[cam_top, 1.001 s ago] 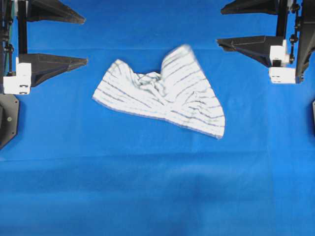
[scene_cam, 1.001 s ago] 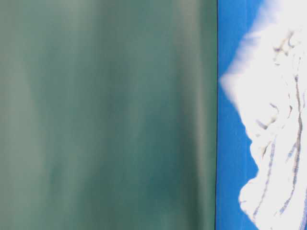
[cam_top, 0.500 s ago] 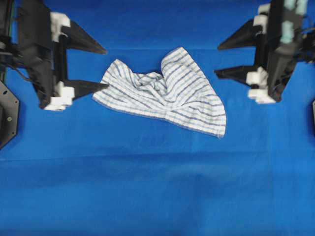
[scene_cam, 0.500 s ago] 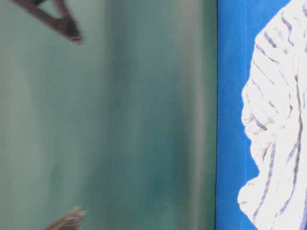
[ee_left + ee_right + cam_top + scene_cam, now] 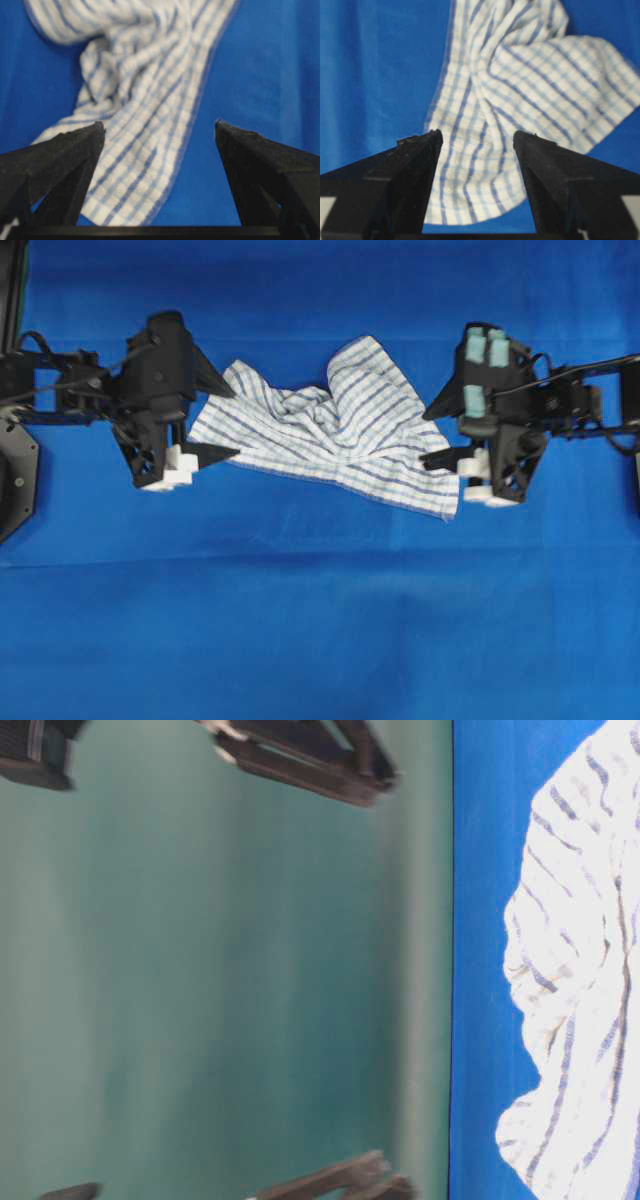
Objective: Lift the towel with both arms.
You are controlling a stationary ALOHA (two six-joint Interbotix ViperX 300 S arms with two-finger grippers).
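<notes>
The towel (image 5: 335, 425) lies crumpled on the blue tablecloth (image 5: 320, 620), nearer the far edge than the near one and about midway between the left and right edges. It bunches into folds near its middle, with one corner pointing toward the far edge and another reaching toward the right and near side.

The left gripper (image 5: 222, 425) sits at the towel's left end, its fingers spread wide. In the left wrist view one finger (image 5: 60, 155) overlaps the towel's edge while the other is over bare cloth of the table, and the towel's narrow end (image 5: 135, 165) lies between them. The fingers do not touch the towel.

The right gripper (image 5: 432, 435) sits at the towel's right end, also spread. In the right wrist view its two fingers (image 5: 415, 165) straddle a towel corner (image 5: 480, 180), which lies flat between them, ungripped.

The table-level view shows blurred finger tips against a green backdrop (image 5: 220, 970).
</notes>
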